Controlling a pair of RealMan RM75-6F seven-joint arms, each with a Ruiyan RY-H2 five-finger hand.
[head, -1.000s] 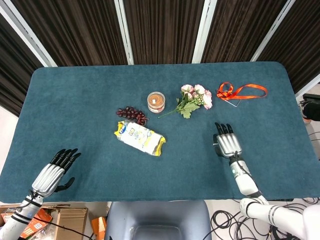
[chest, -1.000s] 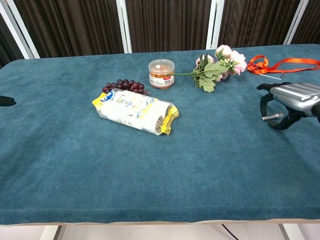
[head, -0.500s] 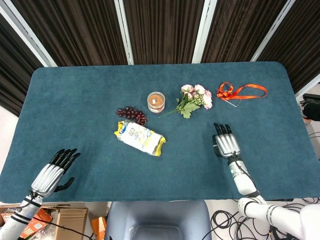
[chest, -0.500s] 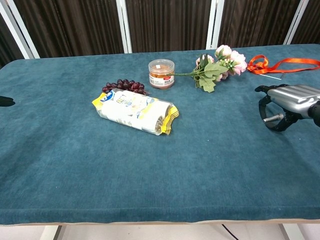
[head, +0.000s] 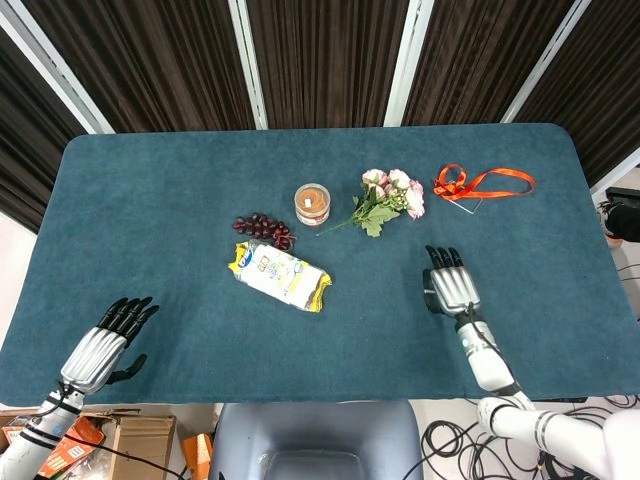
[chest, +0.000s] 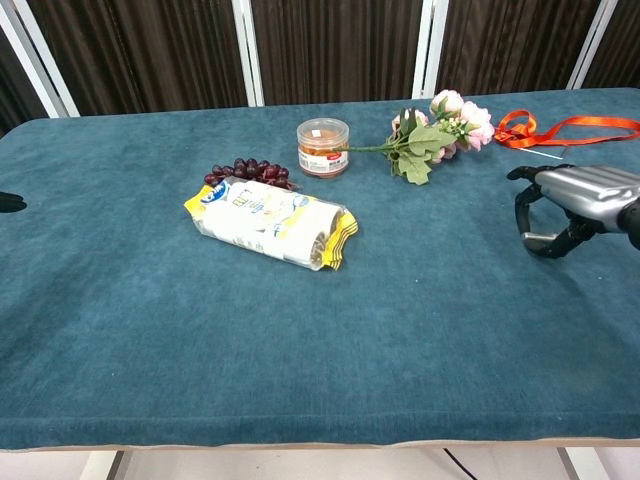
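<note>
At the near edge of the table (head: 180, 160), on the robot's own left, the left hand (head: 100, 345) floats with its fingers spread and nothing in it. On the other side the right hand (head: 449, 287) hangs just above the cloth, fingers apart and bent a little, and it holds nothing too. The thing nearest to the right hand is a small silver metal cylinder, and the bunch of pink flowers (head: 390, 197) lies flat a bit further back, with its thin stem pointing toward the small jar (head: 312, 203). The flowers look very light and soft, and the petals would likely squash, so the green stem is probably the safest place to take hold, with a gentle pinch. Near the middle lies a yellow and white snack bag (head: 281, 275), which looks puffy and crinkly. Just behind it sits a bunch of dark grapes (head: 265, 227), touching or almost touching the bag. Far on the right lies a curly orange ribbon (head: 478, 183). The table is covered in a fuzzy dark blue-green cloth that should keep things from sliding. Behind it hang dark curtains (head: 320, 50) with white posts.
</note>
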